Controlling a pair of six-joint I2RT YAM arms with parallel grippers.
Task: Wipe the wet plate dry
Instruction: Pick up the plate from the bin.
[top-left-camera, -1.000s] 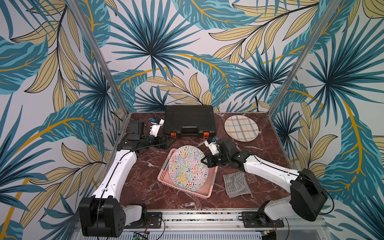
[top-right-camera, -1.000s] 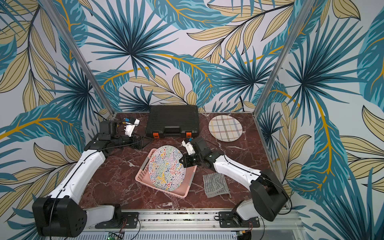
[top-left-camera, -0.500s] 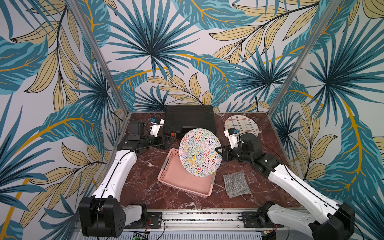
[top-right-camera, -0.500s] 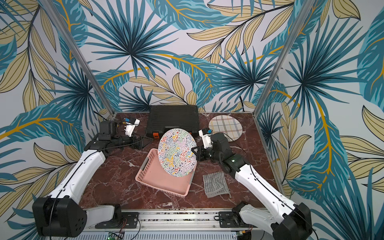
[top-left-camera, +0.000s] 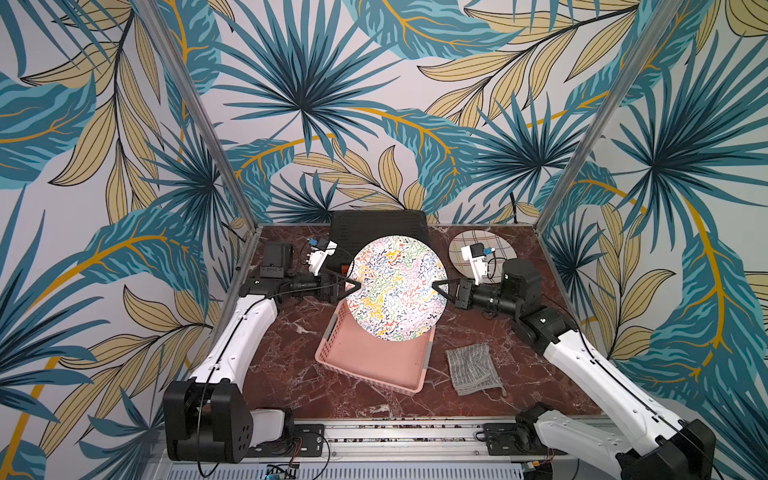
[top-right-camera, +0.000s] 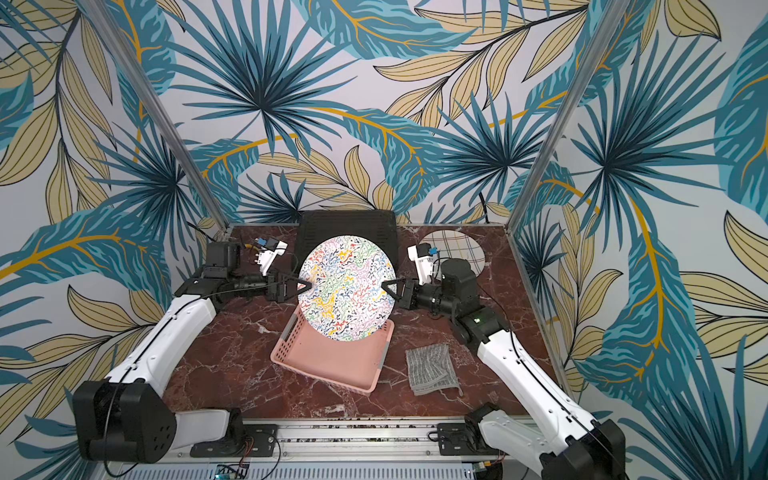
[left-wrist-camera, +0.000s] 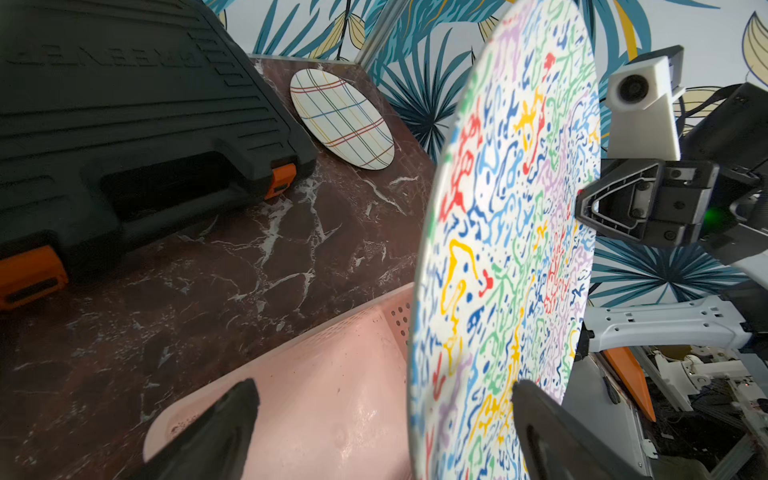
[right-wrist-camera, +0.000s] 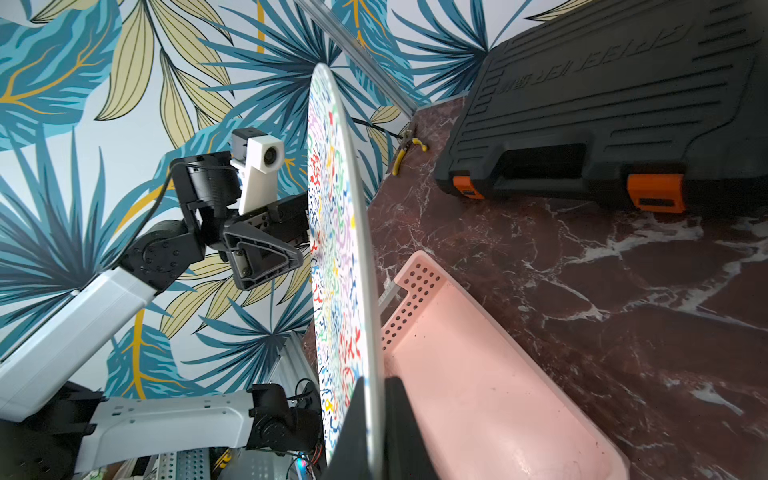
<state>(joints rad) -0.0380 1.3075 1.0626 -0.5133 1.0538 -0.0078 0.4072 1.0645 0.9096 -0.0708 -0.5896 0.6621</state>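
Right wrist view: right claw (right-wrist-camera: 374, 419) clamped on the rim of the wet plate (right-wrist-camera: 336, 249), held upright over the pink basket (right-wrist-camera: 478, 374), presumably to drain. Left claw (left-wrist-camera: 386, 415), fingers apart, straddles the opposite rim, likely for a handover; the cloth (top-left-camera: 473, 368) lies unused on the bench (top-left-camera: 291, 374).

Tool case (top-left-camera: 378, 224): black, ribbed lid shut, orange latches facing near; far middle of the table, against the back wall.
Checked plate (left-wrist-camera: 340, 118): pale, crossed by coloured lines; lying flat at far right, apart from the case.
Basket (top-left-camera: 374, 355): pink, perforated walls, set askew, mid-table.
Table (top-left-camera: 291, 357): red-brown marble, white veins.
Walls (top-left-camera: 303, 104): teal and tan palm-leaf print.
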